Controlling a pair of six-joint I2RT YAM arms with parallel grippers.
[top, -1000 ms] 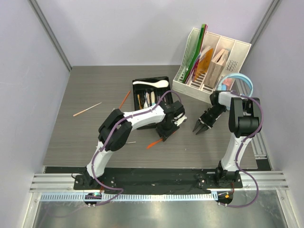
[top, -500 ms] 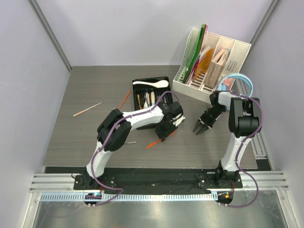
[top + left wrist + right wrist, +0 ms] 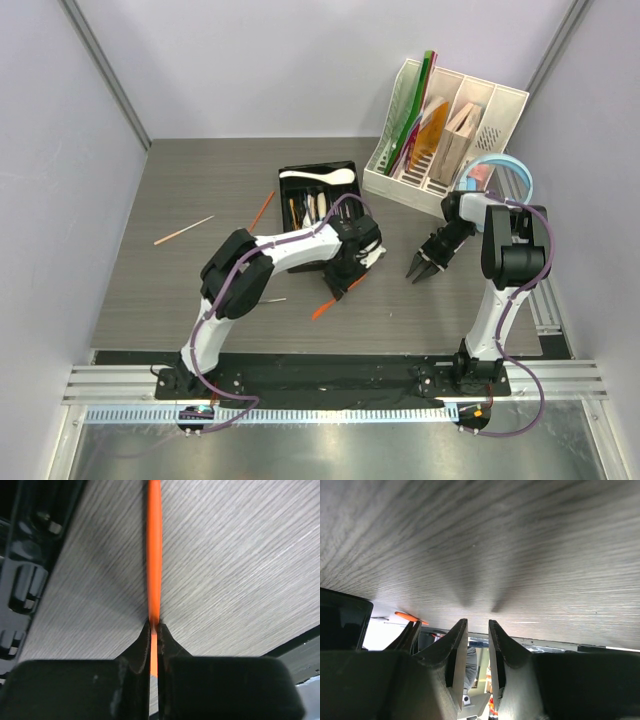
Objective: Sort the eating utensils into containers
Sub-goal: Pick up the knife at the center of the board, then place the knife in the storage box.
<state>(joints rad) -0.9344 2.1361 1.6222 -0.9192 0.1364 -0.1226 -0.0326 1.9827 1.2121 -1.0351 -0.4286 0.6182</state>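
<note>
at frame centre, left tool (image 3: 154, 628) is clamping orange chopstick (image 3: 154, 555), axis running lower-left to upper-right; black tray (image 3: 287, 187) is lying just upper-left; right tool (image 3: 478, 635) is hanging slightly apart, empty.

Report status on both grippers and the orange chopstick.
Left gripper shut on orange chopstick, beside black tray. Right gripper open, empty, off to the side. Nothing seen in the way.

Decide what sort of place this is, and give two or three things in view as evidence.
Probably a robotics lab test cell: plain partition walls box in a wood-grain table, two robot arms are bolted to an aluminium rail at its edge, and a cutlery tray sits near a file organiser.
</note>
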